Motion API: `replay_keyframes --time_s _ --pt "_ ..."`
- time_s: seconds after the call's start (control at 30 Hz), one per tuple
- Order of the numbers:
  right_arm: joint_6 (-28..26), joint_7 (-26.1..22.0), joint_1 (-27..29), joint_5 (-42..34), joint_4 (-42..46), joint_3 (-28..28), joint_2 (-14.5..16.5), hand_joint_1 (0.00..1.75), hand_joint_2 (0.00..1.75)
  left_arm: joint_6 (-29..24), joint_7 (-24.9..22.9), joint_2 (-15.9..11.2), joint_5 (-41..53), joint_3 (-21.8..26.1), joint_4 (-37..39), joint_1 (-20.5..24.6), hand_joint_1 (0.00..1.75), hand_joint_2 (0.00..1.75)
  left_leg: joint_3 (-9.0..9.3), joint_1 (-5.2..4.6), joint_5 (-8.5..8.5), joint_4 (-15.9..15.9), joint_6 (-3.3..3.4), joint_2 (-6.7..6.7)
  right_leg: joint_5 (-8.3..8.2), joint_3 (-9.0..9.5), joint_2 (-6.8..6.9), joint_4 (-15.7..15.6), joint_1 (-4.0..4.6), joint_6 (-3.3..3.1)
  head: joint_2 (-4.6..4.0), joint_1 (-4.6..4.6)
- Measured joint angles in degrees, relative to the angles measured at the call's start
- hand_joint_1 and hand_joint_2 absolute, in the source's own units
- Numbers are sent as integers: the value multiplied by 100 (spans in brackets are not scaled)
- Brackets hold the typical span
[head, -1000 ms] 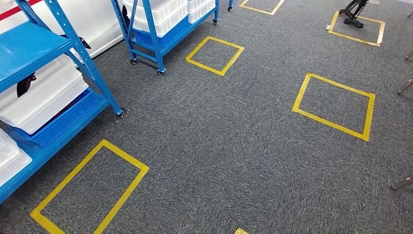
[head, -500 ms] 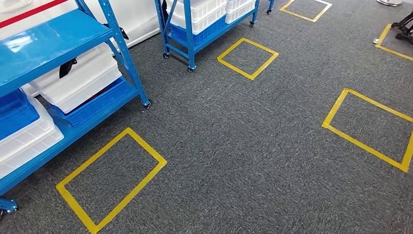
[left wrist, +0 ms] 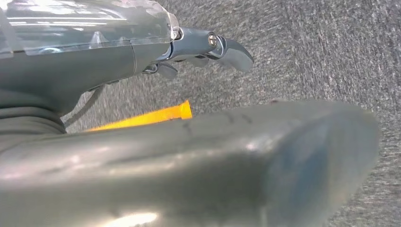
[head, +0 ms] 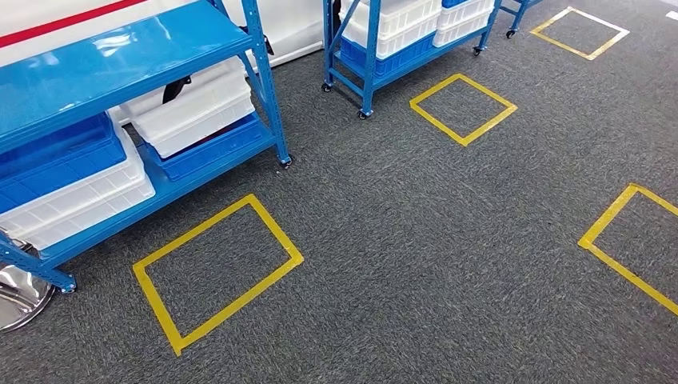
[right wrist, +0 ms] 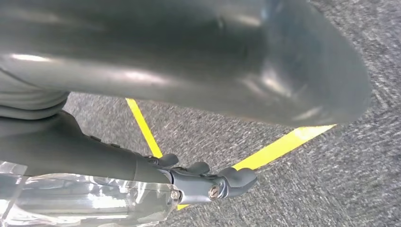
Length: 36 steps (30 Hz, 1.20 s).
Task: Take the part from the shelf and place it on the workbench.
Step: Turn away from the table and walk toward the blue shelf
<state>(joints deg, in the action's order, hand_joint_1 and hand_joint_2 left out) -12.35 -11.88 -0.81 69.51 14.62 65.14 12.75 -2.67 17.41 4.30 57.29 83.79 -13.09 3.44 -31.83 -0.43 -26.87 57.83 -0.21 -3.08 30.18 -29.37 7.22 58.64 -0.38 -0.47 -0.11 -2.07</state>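
Note:
A blue metal shelf (head: 120, 56) stands at the left of the head view, a little way ahead of me. Its lower levels hold white bins (head: 192, 108) and a blue bin (head: 48, 152). Something small and black (head: 177, 86) shows behind one white bin; I cannot tell what it is. My left hand (left wrist: 189, 142) hangs over the grey carpet, fingers (left wrist: 213, 45) stretched out and holding nothing. My right hand (right wrist: 189, 61) hangs the same way, its fingers (right wrist: 213, 182) apart and holding nothing.
A second blue shelf (head: 368, 56) on wheels with white bins stands further back. Yellow tape squares (head: 216, 268) mark the carpet in front of each shelf and at the right (head: 632, 248). A shiny round metal base (head: 16, 292) sits at the near shelf's left foot.
The whole picture has slid to the right, so the camera has turned left. The near shelf now shows more of its length, with the metal base newly in sight.

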Motion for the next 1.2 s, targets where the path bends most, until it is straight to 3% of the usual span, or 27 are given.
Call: replay_keyframes --time_s 0.03,0.1,0.17,0.23,0.27,0.3,0.37,0.4,0.47,0.5,0.53,0.6,0.67,0.73,0.77,0.8,0.83,0.9,0.97,1.03,1.1,1.17,1.2 --pt "-8 9 -11 -27 -1 26 1 0 0 8 3 -8 26 -7 0 -7 0 0 24 14 17 -34 29 68 19 31 4 -1 -9 35 0 2" --pt "-8 32 -13 -43 0 70 1 0 0 17 2 -17 44 -13 0 -7 0 0 92 56 70 -128 91 190 171 -21 -241 190 -23 92 0 15" --pt "-6 65 7 -44 -1 126 1 0 0 25 2 -20 68 -22 0 12 0 0 110 75 101 -164 129 310 514 -364 -587 856 -39 119 0 33" --pt "-6 95 18 -53 -2 169 1 0 0 28 5 -26 91 -26 0 23 0 0 103 73 101 -157 139 453 711 -743 -692 1508 -46 130 0 39" --pt "-9 103 20 -66 -2 192 1 0 0 28 12 -26 101 -27 0 20 0 0 108 75 95 -147 136 531 632 -809 -703 1562 -50 136 0 40" --pt "-14 106 21 -85 -2 219 1 0 0 24 25 -22 118 -30 0 17 0 0 114 80 85 -133 125 614 446 -768 -721 1392 -59 139 0 40" --pt "-39 108 25 -134 -2 282 1 0 0 -4 74 16 166 -50 0 13 0 0 114 90 50 -84 81 776 -4 -491 -903 663 -96 144 0 42" --pt "-58 110 26 -156 -2 312 2 0 0 -30 102 43 193 -69 0 15 0 0 102 86 28 -51 48 848 -140 -375 -1007 357 -109 137 0 41" --pt "-97 113 8 -200 -2 371 3 0 0 -80 150 89 243 -118 0 7 0 0 58 80 7 -20 -21 953 -192 -287 -1117 112 -111 97 0 38" --pt "-110 111 -8 -222 -2 397 3 0 0 -95 163 105 259 -138 0 -3 0 0 44 86 9 -26 -59 1003 -201 -284 -1058 101 -98 60 0 37" --pt "-118 108 -23 -248 -2 420 4 0 0 -103 172 116 273 -154 0 -16 0 0 35 96 6 -26 -91 1005 -209 -275 -1000 88 -98 20 0 37" --pt "-135 97 -30 -314 -2 478 3 0 0 -107 174 135 286 -168 0 -24 0 0 -60 98 -130 181 -147 762 -220 -255 -863 53 -100 -61 0 21" --pt "-159 96 -19 -372 -2 552 1 0 0 -98 168 150 293 -175 0 -6 0 0 -370 99 -483 820 -184 444 -208 -247 -703 40 -84 -115 0 4" --pt "-179 106 -12 -412 -2 621 -1 0 0 -91 153 157 303 -182 0 3 0 0 -718 111 -759 1510 -205 366 -190 -247 -535 42 -57 -136 0 3" --pt "-186 114 -14 -427 -2 651 -4 0 0 -91 141 157 309 -186 0 -2 0 0 -774 111 -746 1620 -203 354 -180 -241 -458 43 -48 -140 0 3" --pt "-190 123 -18 -442 -2 679 -8 0 0 -91 131 156 313 -190 0 -11 0 0 -709 108 -621 1496 -192 337 -169 -227 -386 43 -40 -140 0 2" --pt "-191 133 -23 -451 -2 701 -13 0 0 -92 122 153 313 -193 0 -17 0 0 -535 102 -421 1165 -167 291 -154 -204 -318 43 -34 -134 0 2" --pt "-192 151 -26 -467 -2 736 -17 0 0 -91 108 140 300 -199 0 -10 0 0 -127 55 -91 365 -85 15 -119 -151 -193 45 -16 -102 0 5" --pt "-192 161 -33 -474 -2 775 -18 0 0 -86 84 127 281 -204 0 8 0 0 33 -8 -12 15 -15 -162 -91 -112 -83 42 -11 -43 0 7" --pt "-191 180 -55 -475 -2 809 -19 0 0 -83 48 122 273 -206 0 5 0 0 41 -18 5 -24 34 -44 -73 -69 19 21 -14 27 0 6" --pt "-190 205 -67 -475 -2 825 -22 0 0 -84 17 127 277 -207 0 -6 0 0 89 18 59 -107 78 92 19 -69 -160 112 -24 99 0 14" --pt "-190 219 -55 -475 -2 831 -25 0 0 -86 2 132 285 -210 0 8 0 0 103 46 109 -158 119 222 308 -305 -518 610 -43 148 0 27" --pt "-184 225 -46 -474 -2 836 -25 0 0 -88 -4 131 289 -213 0 21 0 0 93 49 120 -158 136 293 469 -490 -621 958 -48 161 0 31"
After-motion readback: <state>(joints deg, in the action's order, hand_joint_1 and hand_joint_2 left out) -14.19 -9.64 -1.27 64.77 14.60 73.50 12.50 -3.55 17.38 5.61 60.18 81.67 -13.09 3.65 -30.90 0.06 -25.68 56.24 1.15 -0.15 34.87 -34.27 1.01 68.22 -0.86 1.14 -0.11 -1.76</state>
